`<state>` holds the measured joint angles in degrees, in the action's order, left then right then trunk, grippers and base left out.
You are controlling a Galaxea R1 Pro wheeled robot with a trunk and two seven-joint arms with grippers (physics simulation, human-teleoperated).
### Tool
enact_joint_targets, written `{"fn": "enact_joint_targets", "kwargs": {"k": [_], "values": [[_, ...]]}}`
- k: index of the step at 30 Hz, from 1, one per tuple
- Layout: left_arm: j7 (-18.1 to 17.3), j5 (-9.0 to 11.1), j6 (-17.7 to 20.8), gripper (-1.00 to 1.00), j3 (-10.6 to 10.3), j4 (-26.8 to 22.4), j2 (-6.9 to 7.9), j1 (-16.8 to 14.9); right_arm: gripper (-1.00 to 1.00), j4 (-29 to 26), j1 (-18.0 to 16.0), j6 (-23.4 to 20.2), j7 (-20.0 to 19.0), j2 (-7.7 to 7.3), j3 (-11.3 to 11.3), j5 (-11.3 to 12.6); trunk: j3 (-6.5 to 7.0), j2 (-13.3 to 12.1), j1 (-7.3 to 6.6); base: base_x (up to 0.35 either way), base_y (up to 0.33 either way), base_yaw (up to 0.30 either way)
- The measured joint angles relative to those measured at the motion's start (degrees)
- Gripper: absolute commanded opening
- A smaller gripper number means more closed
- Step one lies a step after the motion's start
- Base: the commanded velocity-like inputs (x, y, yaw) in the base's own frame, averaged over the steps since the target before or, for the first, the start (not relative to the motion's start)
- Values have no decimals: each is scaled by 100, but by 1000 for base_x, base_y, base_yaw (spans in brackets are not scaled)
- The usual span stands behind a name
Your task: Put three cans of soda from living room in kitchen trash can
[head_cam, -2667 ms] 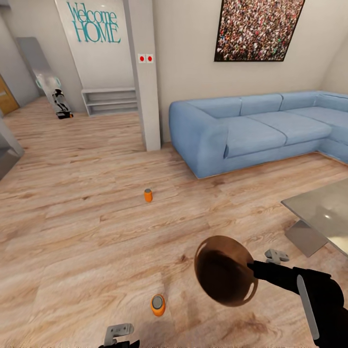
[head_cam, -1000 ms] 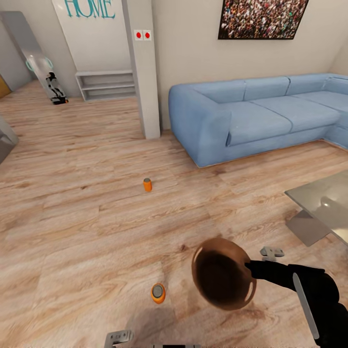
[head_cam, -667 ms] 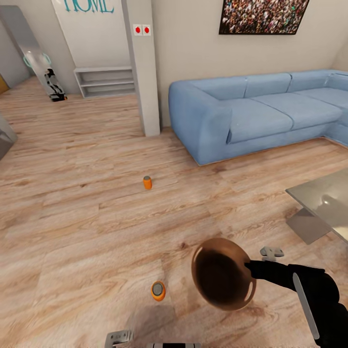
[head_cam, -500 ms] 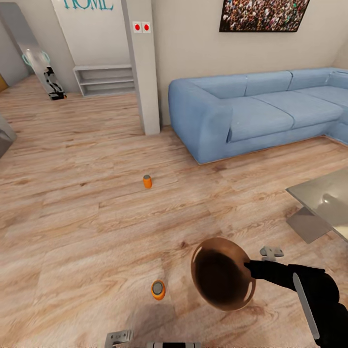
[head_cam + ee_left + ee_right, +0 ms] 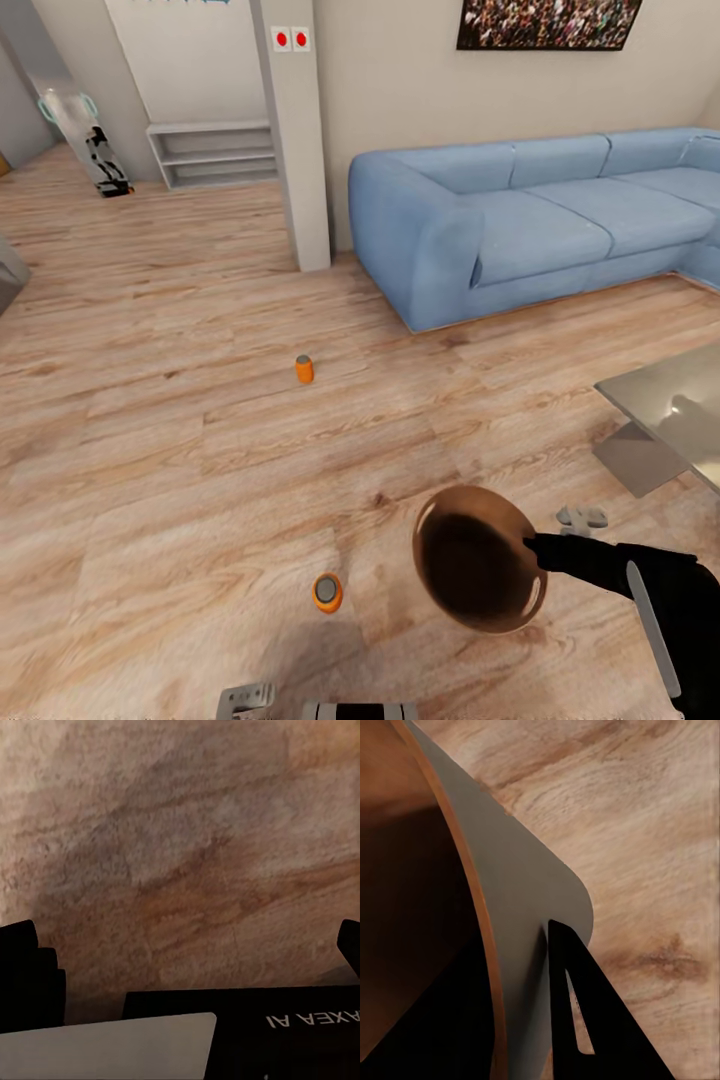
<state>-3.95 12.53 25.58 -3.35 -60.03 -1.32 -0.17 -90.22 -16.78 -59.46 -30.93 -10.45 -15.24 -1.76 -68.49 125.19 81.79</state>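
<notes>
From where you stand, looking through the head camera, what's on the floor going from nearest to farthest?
Nearest orange soda can → trash can held off the floor by the right gripper → far orange can → blue sofa

Your head camera has tipped further down: the wall lettering has slid out at the far edge and the sofa sits higher in view. Your right hand has carried the tash can a little to the right and nearer you. The near can of soda now lies further left of the tash can's rim
</notes>
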Motion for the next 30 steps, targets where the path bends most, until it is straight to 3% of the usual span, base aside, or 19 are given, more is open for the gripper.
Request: {"fn": "enact_joint_targets", "kwargs": {"k": [4, 9, 13, 30], "values": [[0, 8, 0, 100, 2, 1, 0, 0, -100, 0, -6, -9, -466, -268, -300, 72, -37, 0, 0, 0, 0, 0], [0, 11, -6, 100, 1, 13, -7, -1, -100, -3, -7, -30, -939, -417, -435, 201, -84, 0, 0, 0, 0, 0], [0, 12, -13, 100, 1, 17, -8, -2, -100, 4, -8, 9, -1007, -437, -460, 101, -121, 0, 0, 0, 0, 0], [0, 5, -70, 100, 1, 16, -9, -2, -100, 2, -8, -3, -1032, -450, -465, 135, -278, 0, 0, 0, 0, 0]]}}
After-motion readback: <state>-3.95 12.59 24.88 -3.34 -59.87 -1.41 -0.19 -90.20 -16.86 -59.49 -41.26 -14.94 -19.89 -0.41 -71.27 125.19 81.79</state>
